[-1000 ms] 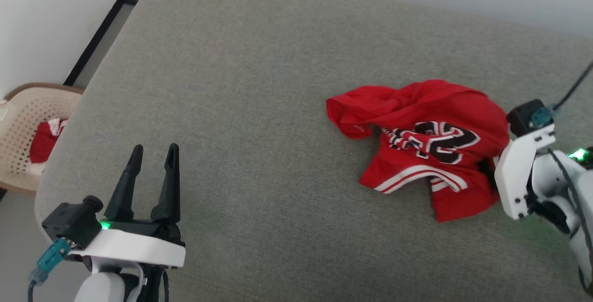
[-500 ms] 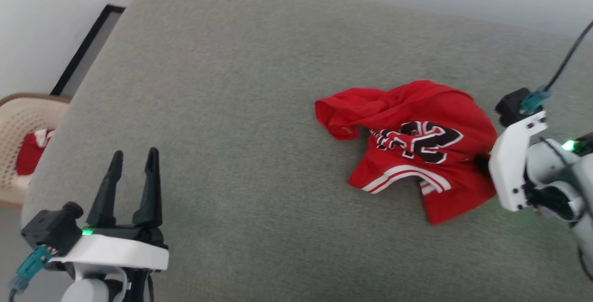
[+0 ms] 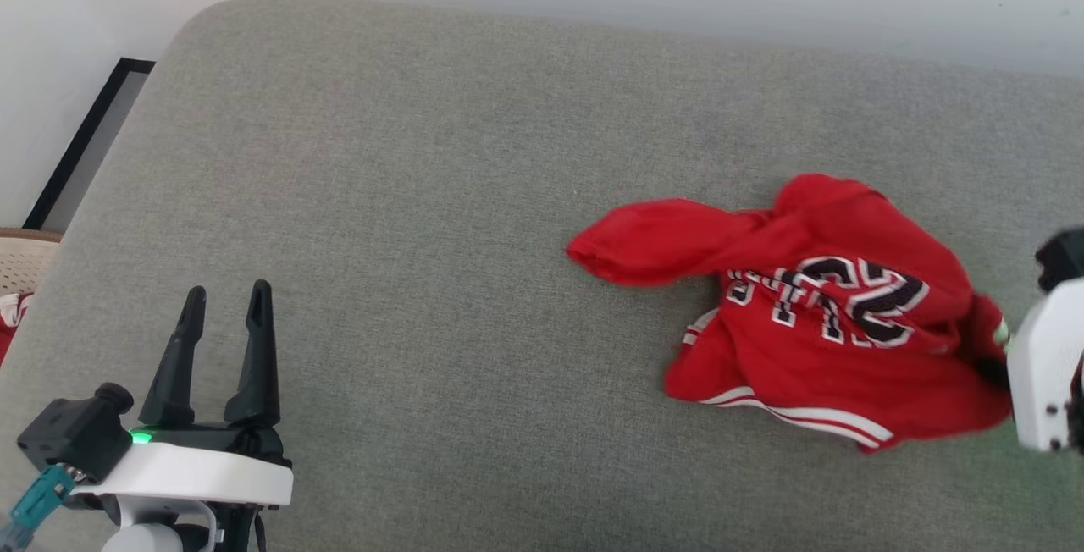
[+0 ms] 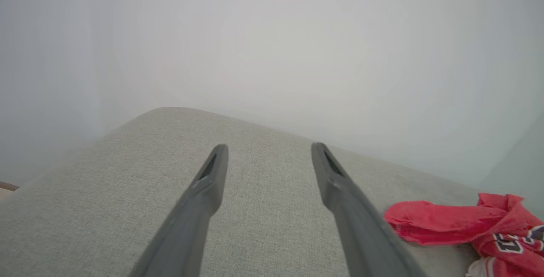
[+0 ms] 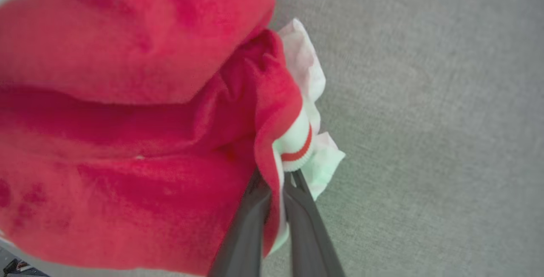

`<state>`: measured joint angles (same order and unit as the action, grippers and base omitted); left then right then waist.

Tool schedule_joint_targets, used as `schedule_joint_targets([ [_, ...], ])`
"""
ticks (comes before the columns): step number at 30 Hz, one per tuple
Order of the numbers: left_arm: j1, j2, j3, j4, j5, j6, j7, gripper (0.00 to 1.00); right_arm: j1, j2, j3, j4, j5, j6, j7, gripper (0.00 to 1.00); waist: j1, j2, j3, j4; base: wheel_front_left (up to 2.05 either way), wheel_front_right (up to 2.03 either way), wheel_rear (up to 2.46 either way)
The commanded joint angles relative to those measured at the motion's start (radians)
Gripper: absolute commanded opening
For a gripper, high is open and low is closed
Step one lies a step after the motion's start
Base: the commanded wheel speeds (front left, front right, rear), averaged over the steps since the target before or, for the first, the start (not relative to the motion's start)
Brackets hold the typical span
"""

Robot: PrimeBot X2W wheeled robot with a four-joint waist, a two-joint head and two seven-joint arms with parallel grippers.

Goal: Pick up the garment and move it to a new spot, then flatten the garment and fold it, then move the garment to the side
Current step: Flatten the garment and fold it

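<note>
The red jersey (image 3: 813,315) lies bunched on the right half of the grey cushion (image 3: 440,196), its black number and white striped edging showing. My right gripper (image 5: 278,175) is shut on the jersey's (image 5: 127,111) white-and-red edging, which is pinched between the two dark fingers; in the head view its white wrist (image 3: 1046,374) sits at the jersey's right edge. My left gripper (image 3: 224,315) stands open over the cushion's lower left, nothing between its fingers (image 4: 210,179). The jersey (image 4: 463,226) appears at the lower right of the left wrist view.
The cushion's rounded left edge (image 3: 93,196) drops off toward a dark-framed panel (image 3: 85,137) and a beige perforated basket (image 3: 21,256) holding a red cloth (image 3: 8,319). A pale wall runs behind the cushion.
The head camera has shifted. The jersey's right side has been pulled up and bunched by the right gripper, its shape changing; the left sleeve now stretches out leftward. The left gripper stays open.
</note>
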<state>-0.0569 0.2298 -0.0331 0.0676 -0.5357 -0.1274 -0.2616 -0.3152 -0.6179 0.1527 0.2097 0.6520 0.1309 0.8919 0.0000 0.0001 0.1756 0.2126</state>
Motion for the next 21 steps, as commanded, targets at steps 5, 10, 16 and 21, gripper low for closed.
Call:
schedule_joint_targets([
  [5,-0.021,0.02,-0.025,0.01,-0.01,-0.002,-0.005,1.0,0.04,0.101,-0.087,0.051,-0.086,0.0,-0.021,0.18,0.0,-0.0001,0.003,0.0,0.0,0.0,0.0],
  [10,-0.041,0.061,-0.074,0.025,-0.059,-0.002,0.002,1.0,0.022,0.149,-0.111,0.058,-0.133,0.0,-0.059,1.0,0.0,-0.0001,-0.01,-0.015,0.0,0.0,0.0],
  [16,-0.064,0.114,-0.11,0.01,-0.107,-0.002,0.066,1.0,0.027,0.178,-0.127,-0.017,-0.151,0.0,-0.112,1.0,0.0,-0.0001,-0.029,-0.051,0.0,0.0,0.0],
  [21,-0.097,0.171,-0.149,-0.032,-0.18,-0.002,0.186,1.0,0.058,0.222,-0.147,-0.123,-0.164,0.0,-0.206,1.0,0.0,-0.0001,-0.056,-0.105,0.0,0.0,0.0],
])
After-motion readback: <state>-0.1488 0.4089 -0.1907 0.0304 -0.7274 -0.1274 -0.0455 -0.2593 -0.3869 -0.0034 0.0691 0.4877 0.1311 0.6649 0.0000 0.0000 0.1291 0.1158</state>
